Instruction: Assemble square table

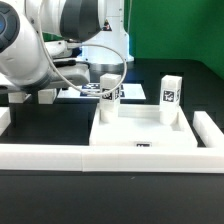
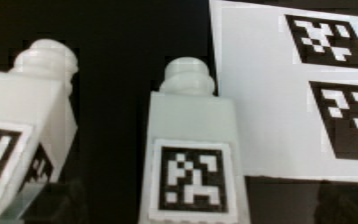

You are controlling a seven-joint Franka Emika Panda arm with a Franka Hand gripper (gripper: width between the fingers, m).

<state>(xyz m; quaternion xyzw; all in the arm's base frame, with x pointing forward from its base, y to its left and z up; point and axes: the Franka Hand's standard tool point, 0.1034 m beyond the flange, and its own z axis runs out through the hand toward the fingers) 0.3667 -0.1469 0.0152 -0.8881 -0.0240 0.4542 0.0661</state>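
Tool (image 1: 104, 70): fingers shown, open.
Table top (image 1: 140, 135): flat on the desk (image 1: 60, 190), centre.
Target leg (image 2: 194, 150): upright by the top's far corner, exterior view's left, to the right of the tool.
Neighbour leg (image 2: 25, 130): just beside, apart.
Long axis: vertical, peg up; your approach looks slanted.

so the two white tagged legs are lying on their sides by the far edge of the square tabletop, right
Not quite. The leg on the exterior view's left and the leg on its right both stand upright, not on their sides. They are by the far edge of the square tabletop, as you say. The exterior view shows this.
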